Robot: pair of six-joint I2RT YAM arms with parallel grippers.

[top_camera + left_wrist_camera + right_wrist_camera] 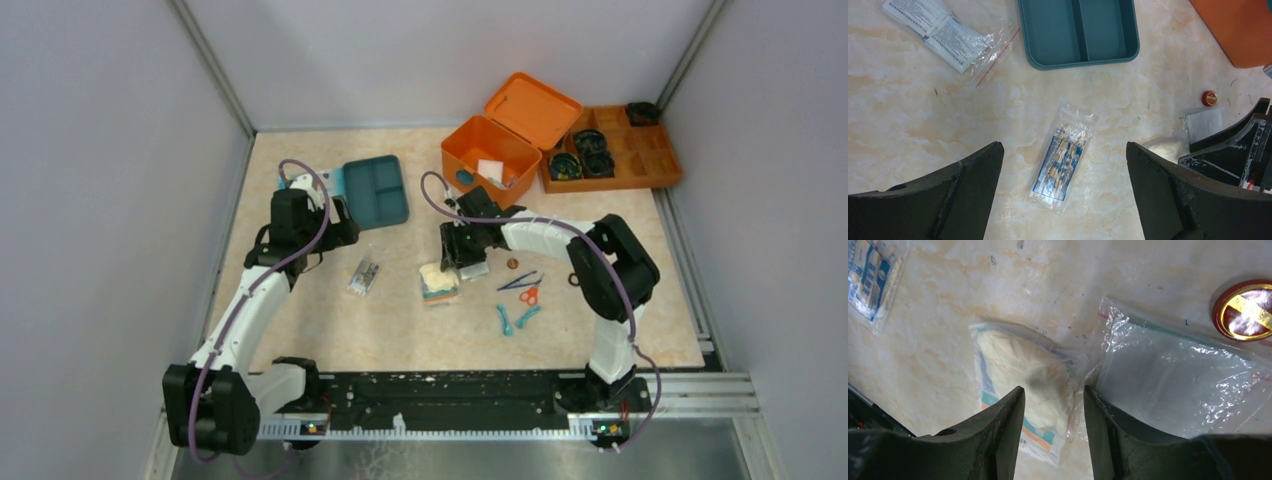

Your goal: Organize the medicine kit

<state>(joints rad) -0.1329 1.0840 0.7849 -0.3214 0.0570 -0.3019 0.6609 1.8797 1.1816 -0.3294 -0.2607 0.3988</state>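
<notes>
The medicine kit (488,150), an orange box, stands at the back with its lid (533,108) swung open. My right gripper (462,255) hovers low over the table in front of it. In the right wrist view the right gripper (1054,390) is open, its jaws a moderate gap apart above the edge of a gauze packet (1018,370) and a clear plastic bag (1173,375); nothing is gripped. My left gripper (1064,146) is wide open, high above a packet of swabs (1063,162).
A teal compartment tray (377,190) lies at the back left beside white leaflets in a bag (938,30). A flat orange divided tray (640,160) is at the back right. A red tin (1245,310), blue tweezers (520,281), orange scissors (529,295) and two teal pieces (505,320) lie near the right arm.
</notes>
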